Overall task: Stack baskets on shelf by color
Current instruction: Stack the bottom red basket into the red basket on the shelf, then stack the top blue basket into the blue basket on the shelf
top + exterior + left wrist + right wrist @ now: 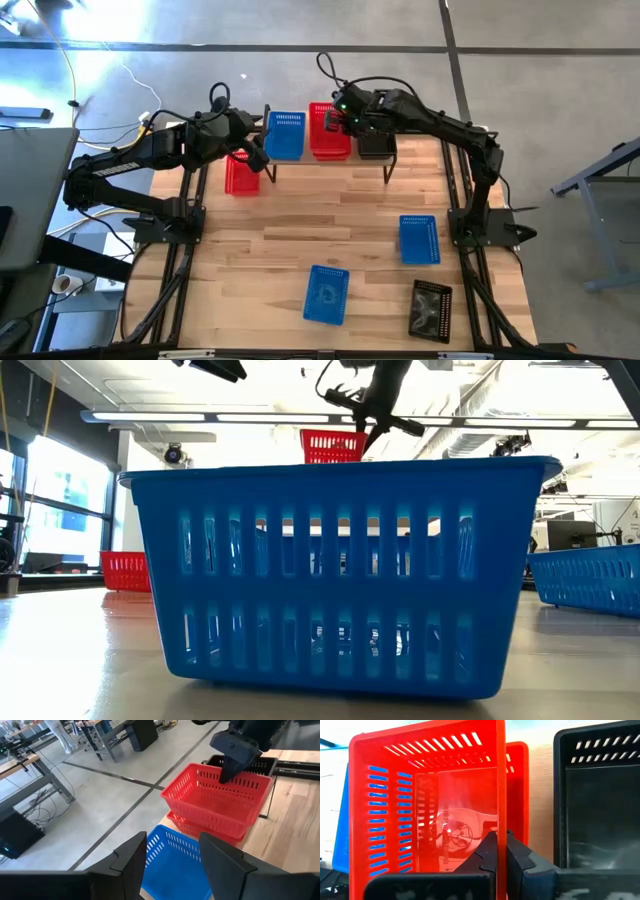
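On the shelf [305, 160] at the table's far edge stand a blue basket [285, 135], a red basket [200, 827] and a black basket [377, 146] side by side. A second red basket [215, 800] sits tilted over the lower red one, with my right gripper [501, 852] shut on it. My left gripper [172, 862] hovers open above the blue basket [175, 865] and touches nothing. A third red basket [241, 176] rests on the tabletop below the left arm. My right gripper pinches the upper red basket's long side wall [501, 820], the one facing the black basket, with one finger inside and one outside. The fingers [231, 767] come slanting down from above onto the rim. The basket tilts above the lower red basket; whether it rests on it I cannot tell.
Two blue baskets [418, 240] [326, 295] and a black basket [431, 310] lie on the tabletop toward the near and right side. The nearest blue one [340, 580] fills the low view. The table's middle is bare wood.
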